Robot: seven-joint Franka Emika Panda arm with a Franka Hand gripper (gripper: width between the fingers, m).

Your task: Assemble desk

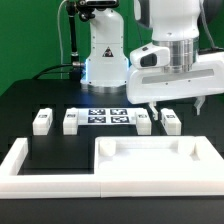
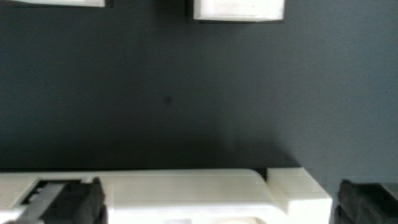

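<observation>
One border (image 1: 20,166), one desktop (image 1: 150,146), four legs (image 1: 70,122)

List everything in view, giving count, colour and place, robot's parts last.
white plastic tray-like desk top with raised rim: one, white, table front.
short white block legs: four, white, row behind it, two either side of the marker board.
marker board: one, white with black tags, mid-row.
long white border bars: count unclear, white, front and exterior view's left edges.
black table: one, beneath everything.
robot arms: two, white, rear centre and upper right.
gripper: one, white, open, above the two legs at exterior view's right.
</observation>
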